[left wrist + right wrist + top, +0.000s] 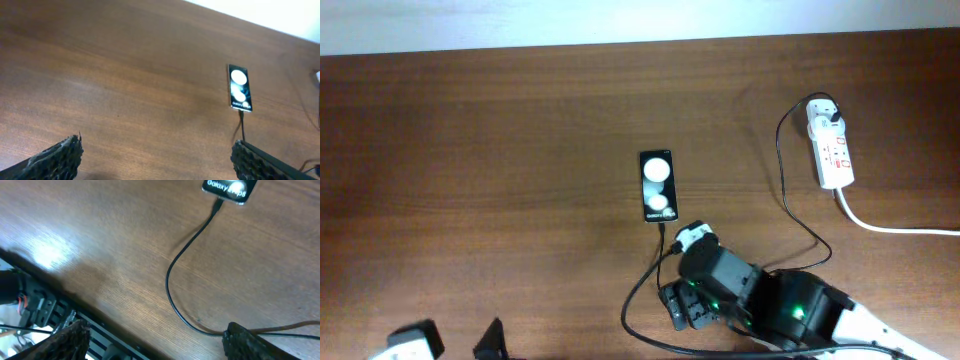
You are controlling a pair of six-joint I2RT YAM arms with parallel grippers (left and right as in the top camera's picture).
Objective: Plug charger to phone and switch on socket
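While both grippers hang high at the near side, the table point(470, 150) runs wide and bare ahead of the left gripper point(156, 145); its far edge meets a pale wall point(620, 20). Left fingers spread, nothing between them.

Socket point(831, 150): white strip with red marks, white plug point(823, 112) at its far end, thick white cord point(890, 228) leaving rightward. It lies well ahead and right of the right gripper point(156, 329).

Charger point(167, 282): thin black cable from the plug end, passing close by the right gripper's right finger point(250, 342), then curving forward. Right fingers spread, empty.

Phone point(657, 186): glossy black with two white spots, just ahead of the right gripper. Connector tip point(218, 204) meets its near end.
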